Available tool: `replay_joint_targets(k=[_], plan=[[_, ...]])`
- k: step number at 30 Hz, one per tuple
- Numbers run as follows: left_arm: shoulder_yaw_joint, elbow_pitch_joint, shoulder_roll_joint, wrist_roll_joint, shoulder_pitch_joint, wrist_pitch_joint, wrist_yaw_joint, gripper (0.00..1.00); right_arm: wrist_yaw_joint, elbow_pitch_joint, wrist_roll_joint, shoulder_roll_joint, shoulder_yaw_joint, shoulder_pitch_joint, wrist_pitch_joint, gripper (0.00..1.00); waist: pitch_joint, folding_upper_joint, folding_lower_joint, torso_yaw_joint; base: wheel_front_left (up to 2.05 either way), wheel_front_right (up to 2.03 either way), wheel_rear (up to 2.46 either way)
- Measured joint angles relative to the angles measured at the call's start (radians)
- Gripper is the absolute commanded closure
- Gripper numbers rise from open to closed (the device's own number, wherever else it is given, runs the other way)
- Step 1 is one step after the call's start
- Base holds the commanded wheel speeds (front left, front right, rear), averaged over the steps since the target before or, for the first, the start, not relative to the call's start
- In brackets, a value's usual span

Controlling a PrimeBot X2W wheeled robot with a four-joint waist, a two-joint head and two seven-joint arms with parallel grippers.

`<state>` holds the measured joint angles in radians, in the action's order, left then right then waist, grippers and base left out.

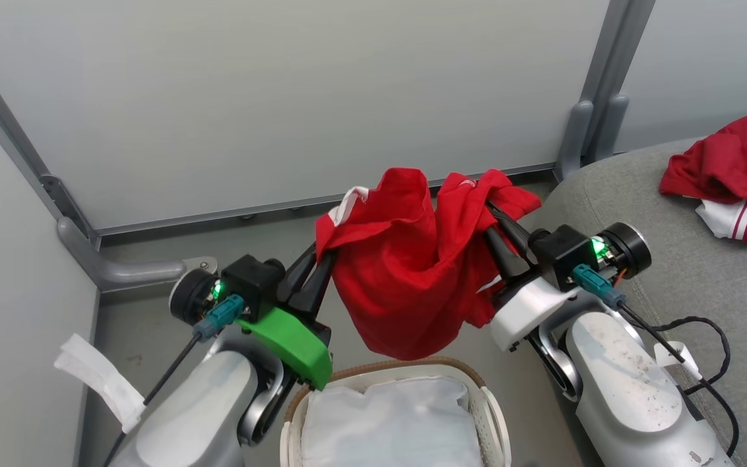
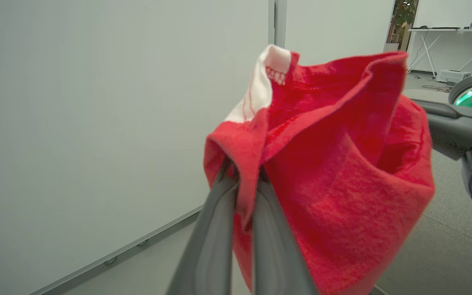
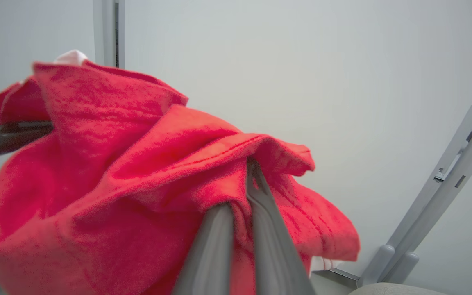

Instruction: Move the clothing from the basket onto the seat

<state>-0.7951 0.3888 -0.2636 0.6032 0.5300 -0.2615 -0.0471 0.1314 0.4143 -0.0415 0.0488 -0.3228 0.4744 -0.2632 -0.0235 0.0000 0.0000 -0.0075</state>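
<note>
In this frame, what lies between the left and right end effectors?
A red garment hangs between the left end effector and right end effector, pinched by both, above the basket; the head view shows it.

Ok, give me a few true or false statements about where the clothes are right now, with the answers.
1. The jaws of the left gripper and the right gripper are shut on the same red garment. True.
2. That garment rests on the seat. False: it hangs in the air above the basket.
3. A second garment, red with a white striped part, lies on the seat. True.
4. Red clothing fills the basket. False: the white liner is what shows inside.
</note>
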Motion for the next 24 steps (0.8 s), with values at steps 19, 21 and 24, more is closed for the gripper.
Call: replay_joint_targets(k=[19,21,24], plan=[[0.184,0.024,0.169,-0.127,-0.306,-0.001,-0.047,0.00,0.000,-0.053,0.051,0.000,0.158,-0.083,0.000,1.00,0.008,0.0000,0.0000,0.006,0.00,0.00,0.00],[0.189,0.026,0.183,-0.143,-0.321,-0.001,-0.054,0.00,0.000,-0.054,0.052,0.000,0.165,-0.092,0.000,1.00,0.009,0.0000,0.0000,0.007,0.00,0.00,0.00],[0.198,0.032,0.192,-0.168,-0.334,-0.001,-0.060,0.00,0.000,-0.056,0.052,0.000,0.171,-0.096,0.000,1.00,0.011,0.0000,0.0000,0.006,0.00,0.00,0.00]])
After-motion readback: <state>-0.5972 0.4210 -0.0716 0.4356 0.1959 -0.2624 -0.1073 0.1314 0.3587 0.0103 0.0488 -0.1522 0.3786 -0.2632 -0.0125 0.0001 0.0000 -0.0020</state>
